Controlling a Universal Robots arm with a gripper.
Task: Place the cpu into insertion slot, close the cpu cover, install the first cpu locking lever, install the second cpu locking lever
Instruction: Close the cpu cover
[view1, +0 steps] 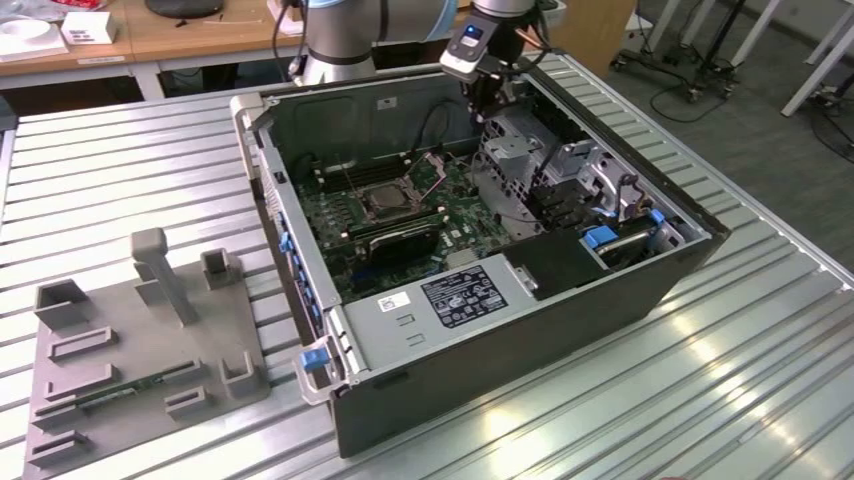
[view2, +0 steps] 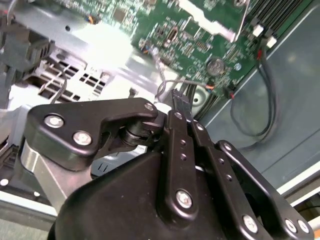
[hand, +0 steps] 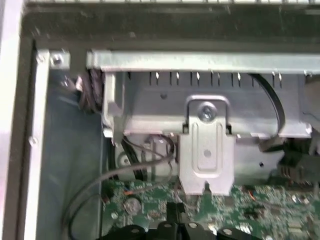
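Note:
An open computer case (view1: 400, 340) lies on the ribbed metal table, with its green motherboard (view1: 340, 235) facing up. Near the board's middle sits the insertion slot (view1: 387, 201), a dark square. The silvery frame of the cpu cover (view1: 358, 204) stands raised at its far edge. I cannot tell whether the cpu lies inside; no chip shows elsewhere. My gripper (view1: 490, 104) hangs over the case's far end, to the exterior view's right of the slot and well apart from it. In the second wrist view its fingers (view2: 176, 100) meet, shut with nothing visible between them.
A silver drive cage (view1: 521, 160) and bracket (hand: 206, 150) stand close under the gripper. Black cables (view2: 267, 95) run along the case wall. The power supply (view1: 461, 295) fills the near end. A grey fixture plate (view1: 147, 330) with upright blocks lies at the exterior view's left.

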